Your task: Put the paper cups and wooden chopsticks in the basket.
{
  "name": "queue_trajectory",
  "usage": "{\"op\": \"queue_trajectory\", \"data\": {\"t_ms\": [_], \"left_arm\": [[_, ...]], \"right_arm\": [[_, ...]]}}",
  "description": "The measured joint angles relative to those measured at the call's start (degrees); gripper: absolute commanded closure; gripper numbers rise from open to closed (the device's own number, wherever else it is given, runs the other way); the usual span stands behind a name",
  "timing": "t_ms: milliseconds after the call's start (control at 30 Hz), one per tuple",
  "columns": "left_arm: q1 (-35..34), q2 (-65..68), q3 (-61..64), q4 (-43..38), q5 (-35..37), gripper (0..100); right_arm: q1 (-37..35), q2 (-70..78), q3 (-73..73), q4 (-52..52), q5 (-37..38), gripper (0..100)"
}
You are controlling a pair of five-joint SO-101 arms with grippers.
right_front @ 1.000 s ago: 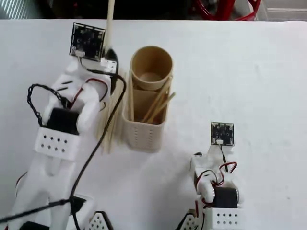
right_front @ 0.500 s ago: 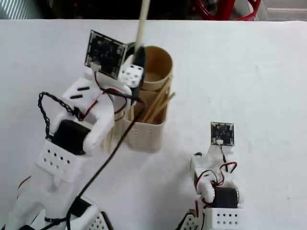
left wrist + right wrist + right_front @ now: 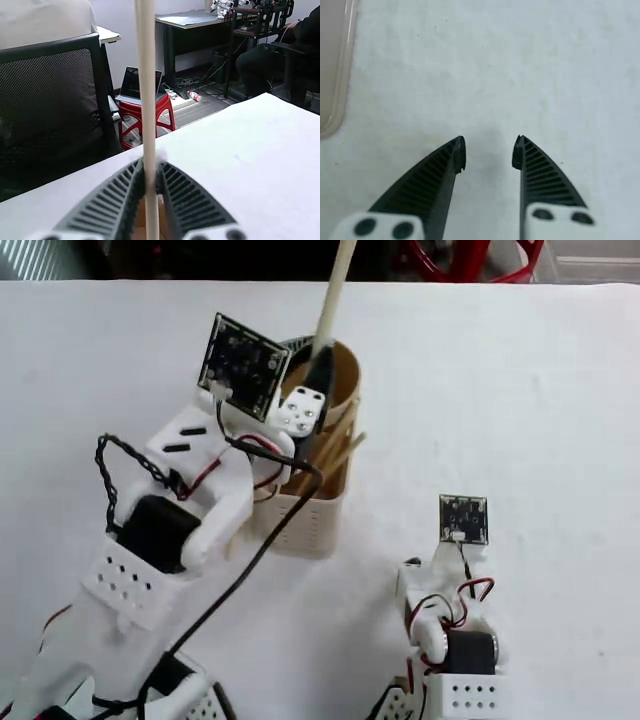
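Above the basket (image 3: pixel 300 525), at its far end, we find the left claw (image 3: pixel 318 368) of the left arm (image 3: pixel 170 530). Its 2 ribbed fingers (image 3: pixel 185 195) are pressed against 1 wooden chopstick (image 3: pixel 337 285), pinching it between the tips. The chopstick stands nearly upright, tilted slightly toward the basket's right side, and most of its length rises above the claw. In the left wrist view the same chopstick (image 3: pixel 146 90) runs straight through the claw (image 3: pixel 149 169) and continues below the fingertips. We cannot tell whether its lower end touches anything.

Inside the basket, at the far end, 1 brown paper cup (image 3: pixel 347 380) sits with its opening upward, directly beneath the left claw. Nearer in the same basket, several wooden chopsticks (image 3: pixel 338 452) lean against the right wall, their tips above the rim. The basket stands upright on the white table (image 3: pixel 530 390).

To the right of the basket and nearer the arm bases, well apart from it, the right arm (image 3: pixel 450 635) sits low over the table. The right claw (image 3: pixel 489 150) is spread, with bare table (image 3: pixel 520 60) between its 2 fingertips, and it holds nothing.

Beyond the basket, past the far table edge, stand a red stool (image 3: pixel 167 112) and a black mesh chair (image 3: pixel 50 100).
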Motion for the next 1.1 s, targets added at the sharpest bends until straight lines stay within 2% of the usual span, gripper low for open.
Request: {"op": "queue_trajectory", "data": {"t_ms": [200,367,867,933,1000,1033,1100], "left_arm": [[0.0,0.0,0.0,0.44,0.0,97],[0.0,0.0,0.0,0.44,0.0,89],[-0.26,0.0,0.0,2.64,0.0,89],[-1.85,-0.97,0.0,3.52,0.0,90],[-5.1,-4.4,-0.09,5.27,0.0,95],[-7.65,-6.77,-0.62,6.42,0.0,98],[-14.15,-12.04,-0.79,8.88,0.0,96]], "right_arm": [[0.0,0.0,0.0,0.0,0.0,83.9],[0.0,0.0,0.0,0.0,0.0,83.9],[0.0,0.0,0.0,0.0,0.0,83.9],[0.0,0.0,0.0,0.0,0.0,83.9],[0.0,0.0,0.0,0.0,0.0,83.9],[0.0,0.0,0.0,0.0,0.0,83.9],[0.0,0.0,0.0,0.0,0.0,83.9]]}}
